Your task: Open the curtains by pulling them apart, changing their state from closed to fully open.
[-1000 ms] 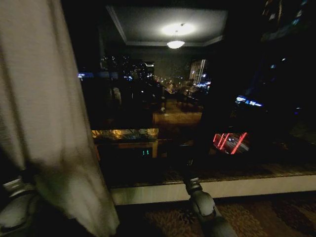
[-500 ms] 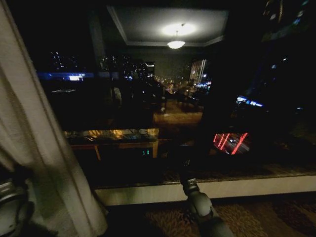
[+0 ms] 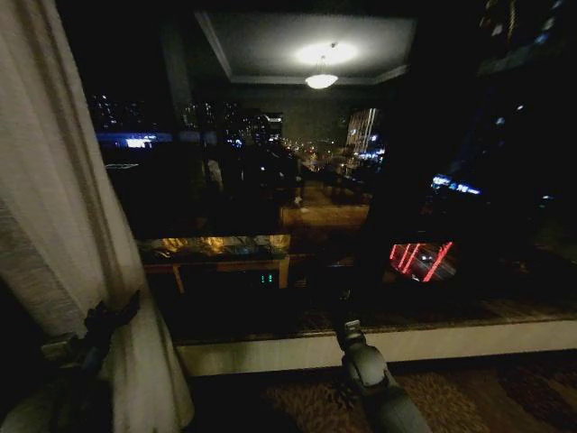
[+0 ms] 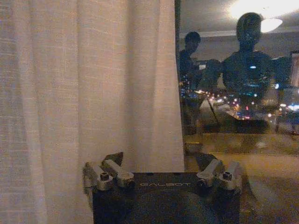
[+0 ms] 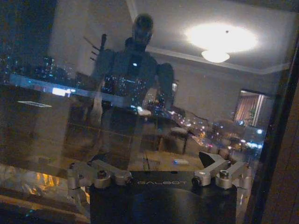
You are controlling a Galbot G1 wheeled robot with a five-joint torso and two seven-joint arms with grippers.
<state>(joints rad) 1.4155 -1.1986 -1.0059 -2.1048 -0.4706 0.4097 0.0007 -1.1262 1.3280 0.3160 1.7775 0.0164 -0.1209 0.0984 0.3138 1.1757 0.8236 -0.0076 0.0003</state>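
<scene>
The curtain [image 3: 63, 225] hung bunched at the window's left edge, the glass [image 3: 361, 180] beside it bare. The left gripper [image 4: 161, 163] stood before its folds, fingers apart, holding nothing; fabric could catch on a finger and drag. The right gripper [image 5: 163, 163], also spread, faced the glass.
</scene>
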